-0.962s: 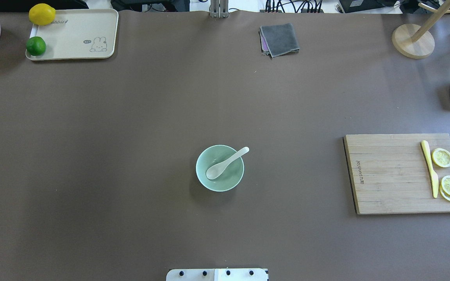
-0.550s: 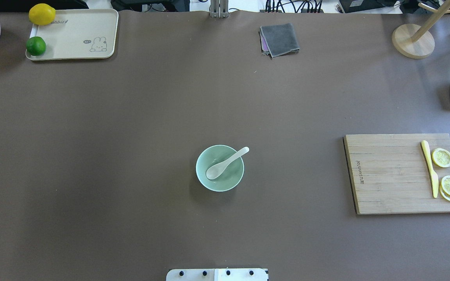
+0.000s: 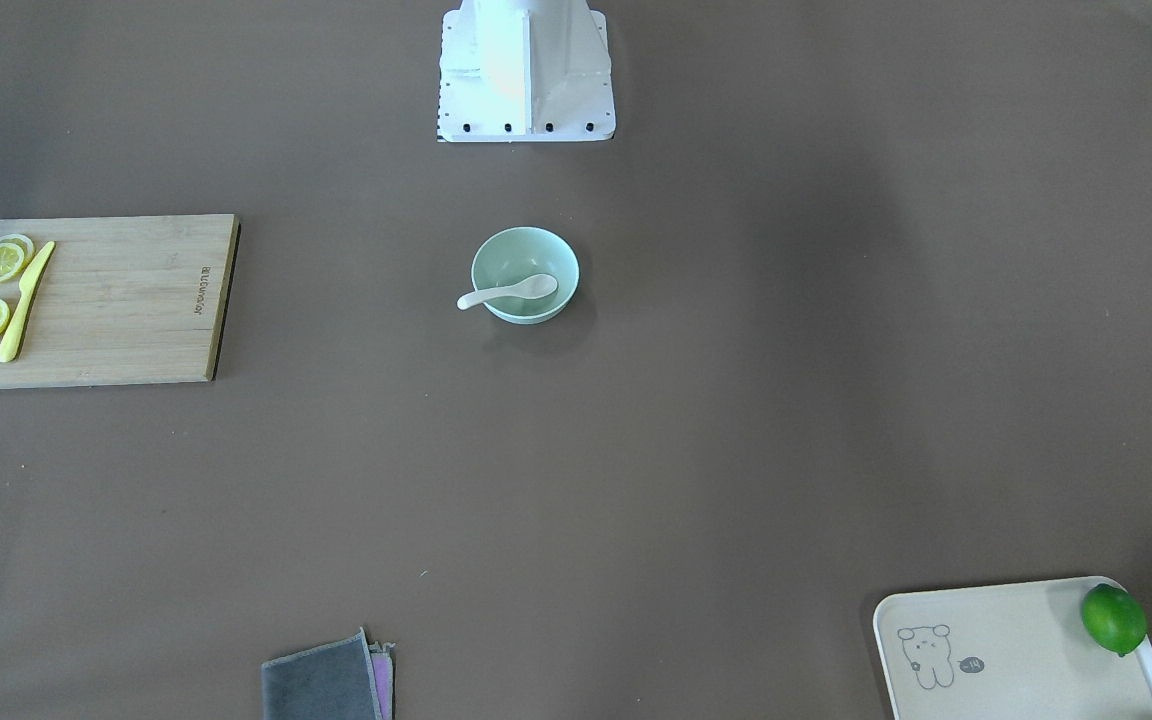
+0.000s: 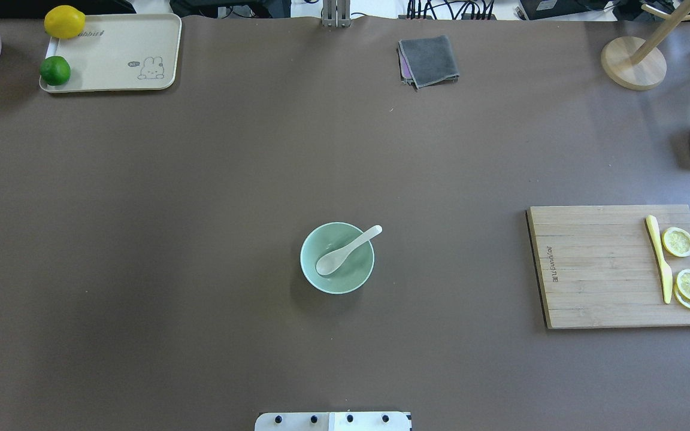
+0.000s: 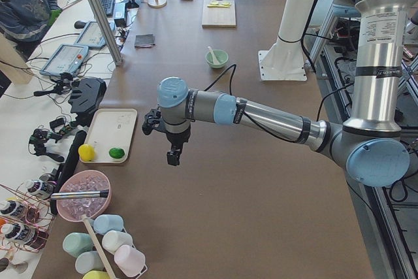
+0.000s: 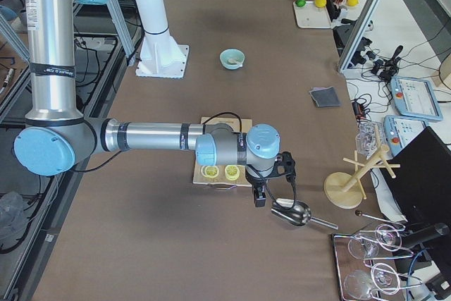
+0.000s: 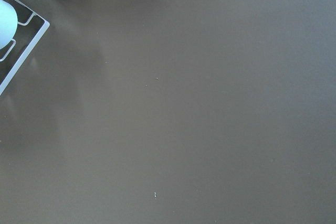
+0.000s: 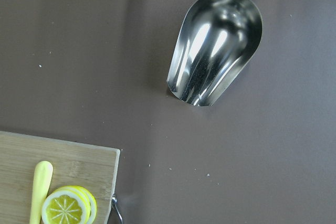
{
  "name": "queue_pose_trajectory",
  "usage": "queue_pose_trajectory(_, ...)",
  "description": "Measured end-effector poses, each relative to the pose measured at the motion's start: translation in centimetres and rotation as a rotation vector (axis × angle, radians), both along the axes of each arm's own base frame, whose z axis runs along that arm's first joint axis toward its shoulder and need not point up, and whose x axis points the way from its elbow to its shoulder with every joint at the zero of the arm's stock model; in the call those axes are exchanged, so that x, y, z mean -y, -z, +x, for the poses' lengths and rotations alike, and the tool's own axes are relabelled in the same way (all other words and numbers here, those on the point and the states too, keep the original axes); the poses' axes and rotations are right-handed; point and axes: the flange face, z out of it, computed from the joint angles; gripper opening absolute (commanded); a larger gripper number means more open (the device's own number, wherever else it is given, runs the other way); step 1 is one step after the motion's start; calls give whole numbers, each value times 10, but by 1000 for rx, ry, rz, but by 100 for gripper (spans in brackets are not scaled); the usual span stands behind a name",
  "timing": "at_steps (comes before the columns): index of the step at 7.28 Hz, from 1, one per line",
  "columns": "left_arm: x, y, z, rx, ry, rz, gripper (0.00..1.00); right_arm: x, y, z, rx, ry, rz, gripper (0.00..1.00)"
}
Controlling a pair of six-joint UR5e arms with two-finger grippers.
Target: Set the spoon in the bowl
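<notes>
— Is the spoon [image 4: 348, 250] sitting safely?
— Its scoop is lying in the mint-green bowl [image 4: 321, 278], handle overhanging the rim; a bump is risking tipping it out
— And the arms?
— The left pincer [image 5: 172, 157] and right pincer [image 6: 259, 199] are hanging well away; can't tell how open

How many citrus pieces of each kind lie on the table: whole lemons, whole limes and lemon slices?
whole lemon: 1
whole lime: 1
lemon slices: 4, in two overlapping pairs
Total: 6
</notes>
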Motion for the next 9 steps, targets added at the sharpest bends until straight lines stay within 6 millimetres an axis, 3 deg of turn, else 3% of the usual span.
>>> queue_pose_trajectory(9, -5, -11, 0, -1, 4, -7, 98, 4, 7, -2, 6, -5, 4, 100)
